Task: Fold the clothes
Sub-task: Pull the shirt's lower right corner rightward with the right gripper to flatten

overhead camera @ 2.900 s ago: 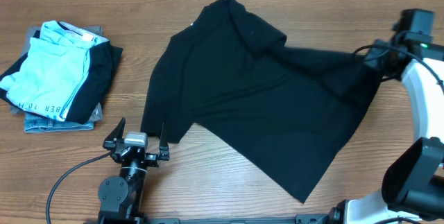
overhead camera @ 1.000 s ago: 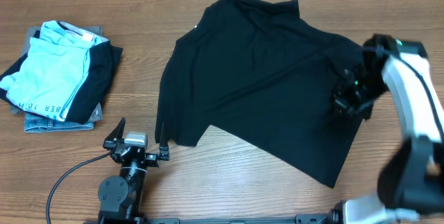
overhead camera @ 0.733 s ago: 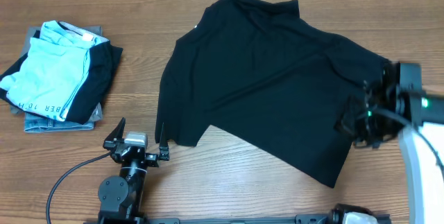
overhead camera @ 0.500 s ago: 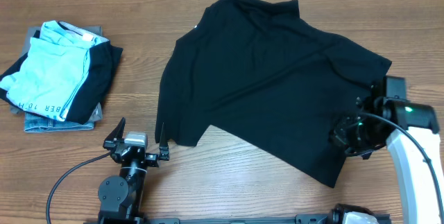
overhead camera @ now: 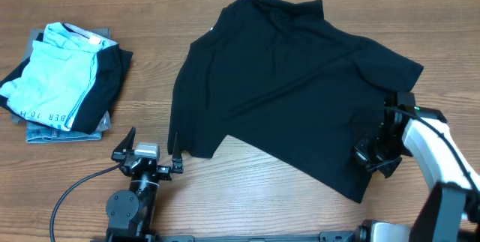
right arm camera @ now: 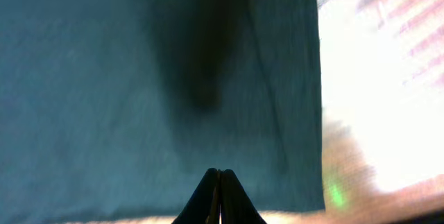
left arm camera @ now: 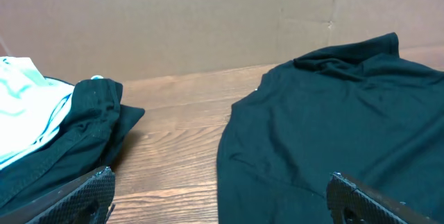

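Wooden counter [overhead camera: 247, 193] carries at its far left a pile of folded garments [overhead camera: 64, 77], the light blue one on top. Near the front edge the left gripper [overhead camera: 154, 138] stands with jaws wide apart, just beside the lower left corner of the black T-shirt [overhead camera: 285, 77]. This T-shirt lies spread from the middle to the right, and the right gripper [overhead camera: 373, 157] is over its lower right hem, fingers pressed together.

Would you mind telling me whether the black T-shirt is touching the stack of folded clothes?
Apart. The overhead view shows a wide strip of bare table between the black T-shirt and the stack of folded clothes.
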`<state>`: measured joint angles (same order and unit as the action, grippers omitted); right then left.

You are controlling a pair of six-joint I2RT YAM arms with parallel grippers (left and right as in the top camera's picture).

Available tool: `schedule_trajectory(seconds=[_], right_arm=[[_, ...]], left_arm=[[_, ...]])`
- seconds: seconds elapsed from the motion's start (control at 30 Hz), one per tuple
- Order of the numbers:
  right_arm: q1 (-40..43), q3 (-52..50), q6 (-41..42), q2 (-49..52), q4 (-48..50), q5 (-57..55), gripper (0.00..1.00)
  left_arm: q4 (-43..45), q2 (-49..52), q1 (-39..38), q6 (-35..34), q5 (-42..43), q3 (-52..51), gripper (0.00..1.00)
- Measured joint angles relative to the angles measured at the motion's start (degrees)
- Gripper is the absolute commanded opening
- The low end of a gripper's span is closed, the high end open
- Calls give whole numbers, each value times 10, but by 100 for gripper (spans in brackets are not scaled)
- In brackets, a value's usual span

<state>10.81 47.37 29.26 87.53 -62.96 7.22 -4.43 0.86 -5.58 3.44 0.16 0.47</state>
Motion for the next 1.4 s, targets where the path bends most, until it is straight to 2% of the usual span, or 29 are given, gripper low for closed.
schedule_trajectory(seconds=[0.3, 0.7, 0.83, 1.1, 1.4], right_arm=[[0, -2, 34, 67, 51, -42, 4], [8, 9, 50, 86, 51, -47, 4], [46, 11, 47, 94, 51, -21, 4], [179, 19, 37, 97, 68, -4, 4], [200, 54, 53, 111, 86, -97, 4]], left_arm=[[0, 0, 0, 0, 0, 0, 100], [0, 0, 0, 0, 0, 0, 100], [0, 0, 0, 0, 0, 0, 100], [0, 0, 0, 0, 0, 0, 100], [0, 0, 0, 0, 0, 0, 100]])
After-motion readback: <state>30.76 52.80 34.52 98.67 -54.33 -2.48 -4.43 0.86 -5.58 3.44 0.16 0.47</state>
